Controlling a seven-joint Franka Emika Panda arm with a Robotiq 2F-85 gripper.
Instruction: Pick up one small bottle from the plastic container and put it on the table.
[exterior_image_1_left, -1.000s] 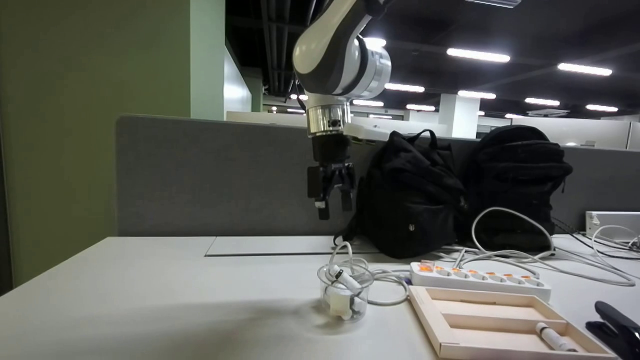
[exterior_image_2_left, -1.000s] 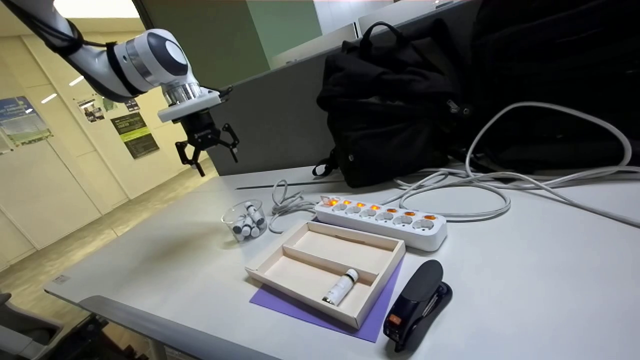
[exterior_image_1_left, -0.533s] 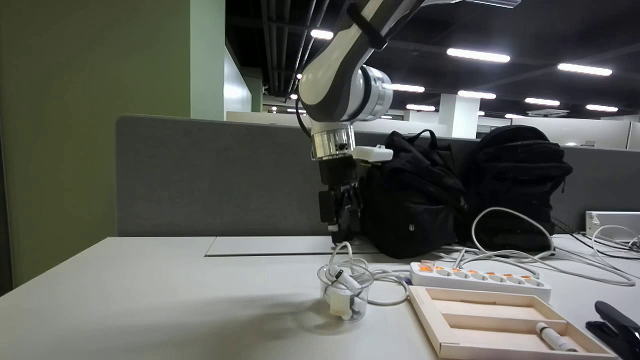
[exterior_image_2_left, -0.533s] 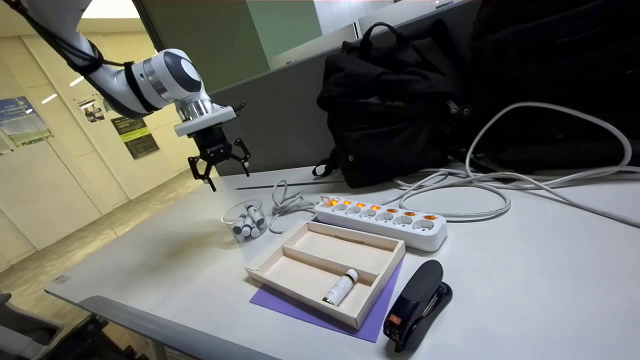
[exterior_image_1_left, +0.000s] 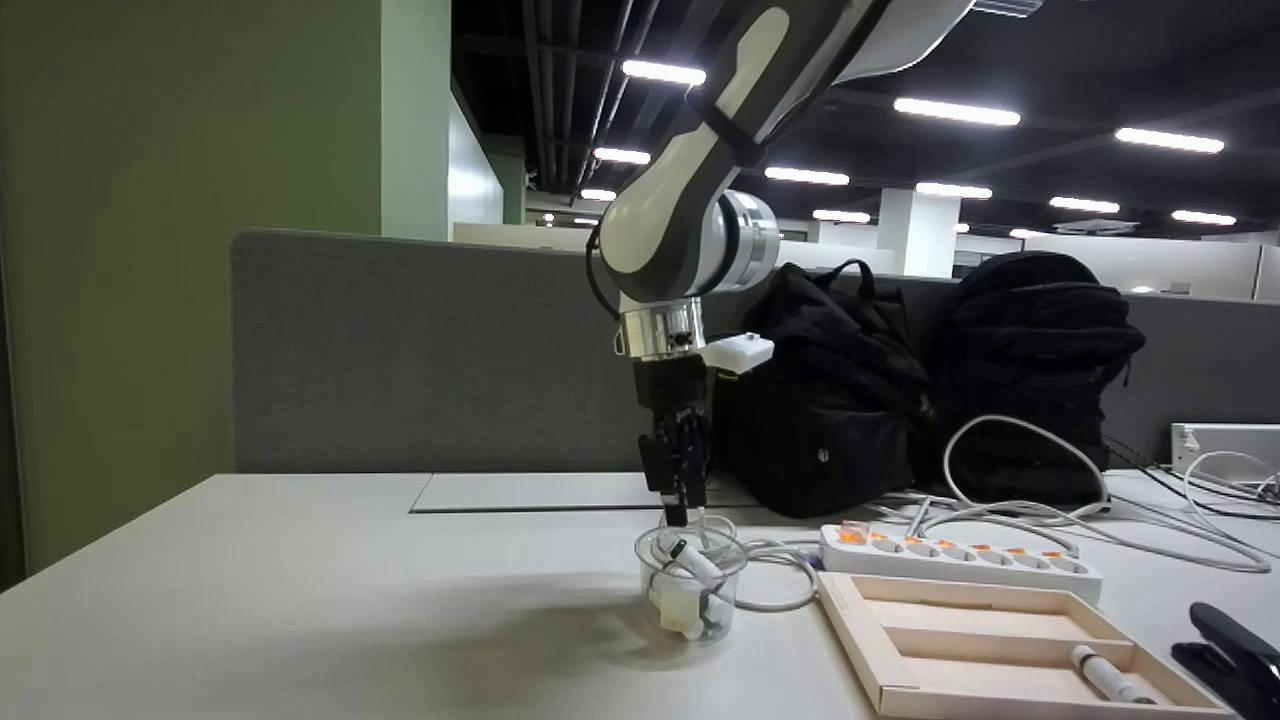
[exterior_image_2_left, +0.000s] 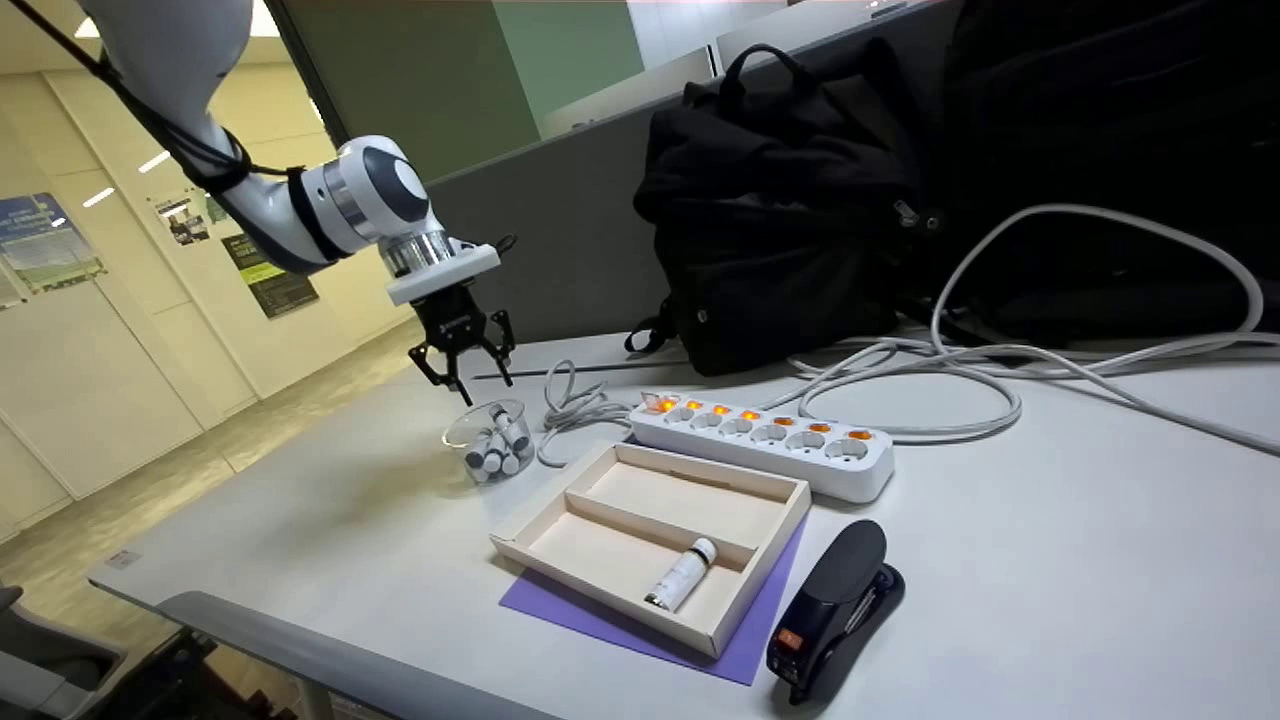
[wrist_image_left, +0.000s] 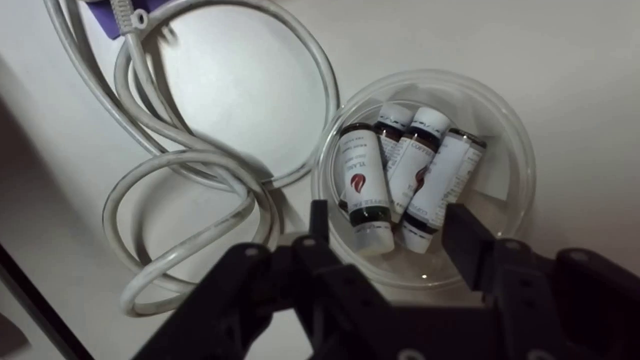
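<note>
The clear plastic container (wrist_image_left: 526, 170) stands on the pale table (exterior_image_1_left: 300, 610) with several small bottles lying aslant inside. In the wrist view one white-labelled bottle (wrist_image_left: 367, 175) with a red drop mark lies on the left, and another bottle (wrist_image_left: 442, 182) leans on the right. My gripper (wrist_image_left: 387, 210) is open, partly narrowed, nothing held. Its fingers straddle the near caps from above, the left one over the container's rim. In both exterior views the gripper (exterior_image_2_left: 488, 392) hangs just above the container (exterior_image_2_left: 458, 440), apart from the bottles. The container's lower part is hidden in the wrist view.
A coiled cable (wrist_image_left: 225, 165) lies right beside the container. Nearby are a white power strip (exterior_image_2_left: 760, 450) and a beige divided tray (exterior_image_2_left: 590, 540) holding one bottle (exterior_image_2_left: 682, 575). A black stapler (exterior_image_2_left: 840, 610) lies past it. A black backpack (exterior_image_1_left: 820, 400) leans on the grey partition (exterior_image_1_left: 420, 360).
My gripper has come down steadily from high above to just over the container. Its jaws have drawn somewhat closer together. The container and bottles have stayed put.
</note>
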